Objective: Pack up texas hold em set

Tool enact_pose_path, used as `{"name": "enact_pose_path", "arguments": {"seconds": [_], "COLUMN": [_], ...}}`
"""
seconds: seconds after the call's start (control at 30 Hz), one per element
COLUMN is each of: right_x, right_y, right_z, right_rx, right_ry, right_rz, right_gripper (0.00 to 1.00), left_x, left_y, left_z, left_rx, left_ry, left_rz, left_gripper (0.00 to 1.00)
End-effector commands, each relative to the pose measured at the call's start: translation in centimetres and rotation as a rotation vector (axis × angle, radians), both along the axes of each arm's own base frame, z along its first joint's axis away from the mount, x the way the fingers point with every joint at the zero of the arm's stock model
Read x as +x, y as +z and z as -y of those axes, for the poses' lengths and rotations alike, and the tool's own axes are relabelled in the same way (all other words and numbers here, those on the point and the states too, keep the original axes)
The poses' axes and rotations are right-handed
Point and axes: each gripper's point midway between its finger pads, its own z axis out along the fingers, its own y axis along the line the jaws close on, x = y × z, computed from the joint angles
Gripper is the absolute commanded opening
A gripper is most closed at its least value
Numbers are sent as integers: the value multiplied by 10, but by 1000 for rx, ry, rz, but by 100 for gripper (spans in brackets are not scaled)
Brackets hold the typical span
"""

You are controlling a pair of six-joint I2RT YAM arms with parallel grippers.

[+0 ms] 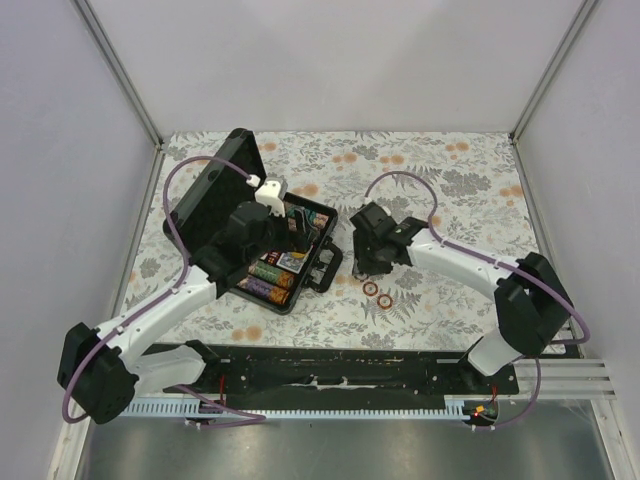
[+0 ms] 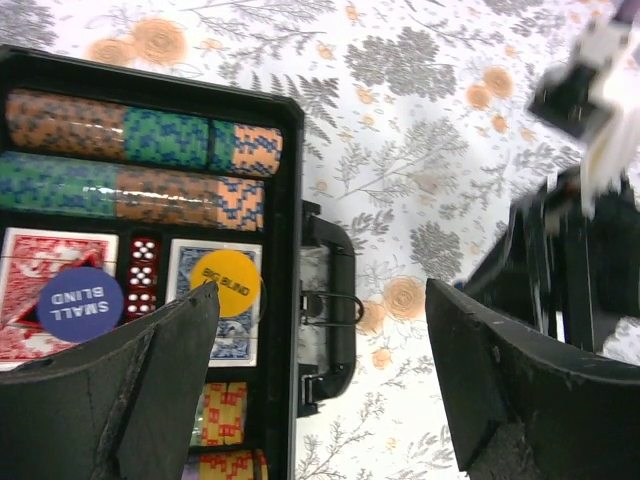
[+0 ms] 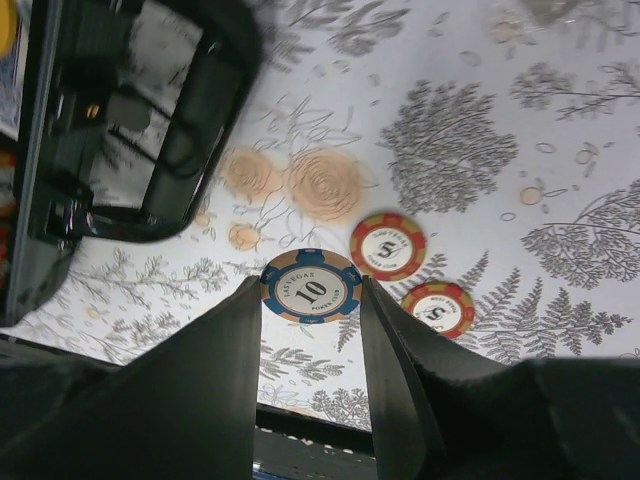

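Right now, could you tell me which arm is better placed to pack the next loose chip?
Right. The right gripper pinches the 10 chip beside the case, two red chips lie close by; the left gripper hangs open and empty over the case.

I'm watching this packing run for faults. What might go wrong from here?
The 10 chip is pinched only by its rim in the right claw; it may slip out. The open left claw hangs over the case, so the claws may collide there. Two red chips lie flat on the table, hard to grip.
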Motion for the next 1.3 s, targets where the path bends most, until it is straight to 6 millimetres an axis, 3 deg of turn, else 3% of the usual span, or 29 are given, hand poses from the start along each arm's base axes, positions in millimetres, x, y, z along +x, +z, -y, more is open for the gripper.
{"name": "enact_pose_path", "arguments": {"seconds": [0.0, 0.37, 0.53, 0.77, 1.03, 1.27], "right_x": [21, 57, 66, 63, 59, 59], "right_y": [16, 58, 76, 83, 87, 89], "right_z": [6, -14, -19, -24, -31, -33], "right_rx": [189, 578, 698, 771, 834, 860], "right_ry": [-171, -426, -489, -511, -514, -512], "right_rz": [-13, -79, -95, -143, -196, -213], "right_gripper": [44, 44, 44, 44, 44, 44], "left_x": [-15, -46, -50, -34, -11, -5], "left_y": [13, 5, -3, -2, -10, -15], "left_z": [23, 67, 81, 88, 89, 92], "left_rx": [-153, -337, -372, -437, -450, -415], "left_ry": [-113, -352, -379, -299, -205, -194], "left_rz": [11, -39, -78, -89, -87, -96], "left_gripper": [89, 86, 81, 58, 52, 47]}}
